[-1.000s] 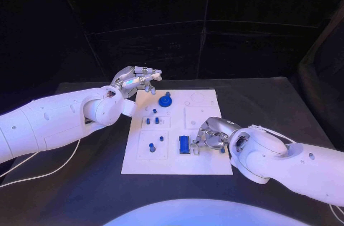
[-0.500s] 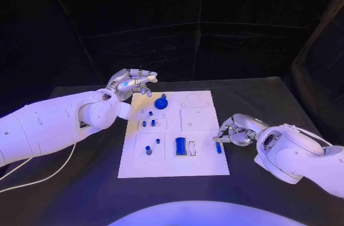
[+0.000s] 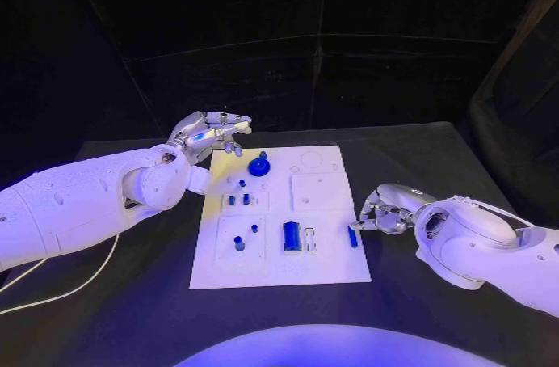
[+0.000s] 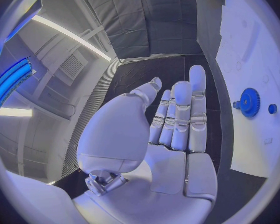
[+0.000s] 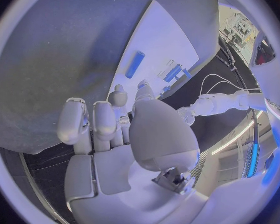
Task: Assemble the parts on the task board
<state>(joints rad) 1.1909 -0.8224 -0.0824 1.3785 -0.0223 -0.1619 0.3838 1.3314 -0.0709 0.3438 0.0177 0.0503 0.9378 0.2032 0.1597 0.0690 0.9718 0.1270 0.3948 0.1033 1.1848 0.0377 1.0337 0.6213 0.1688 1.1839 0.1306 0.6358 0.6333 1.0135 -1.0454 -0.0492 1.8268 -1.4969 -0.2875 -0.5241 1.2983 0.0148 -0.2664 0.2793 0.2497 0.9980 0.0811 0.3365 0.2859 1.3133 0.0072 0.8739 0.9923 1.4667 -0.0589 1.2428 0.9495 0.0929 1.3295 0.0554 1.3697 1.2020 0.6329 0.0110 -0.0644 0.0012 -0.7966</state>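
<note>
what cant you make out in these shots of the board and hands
- Head view: the small blue pegs on the task board are too small to tell seated from loose.
- Head view: the right hand is curled away, so its palm is hidden.
- Left wrist view: the picture's edge cuts off the board past the blue gear.

The right hand (image 3: 382, 212) is not covered by its own forearm in the head view; its fingertips can be made out. The small blue parts (image 3: 237, 199) on the task board (image 3: 324, 270) are too small to identify. In the left wrist view, the circle's rim cuts off the task board.
</note>
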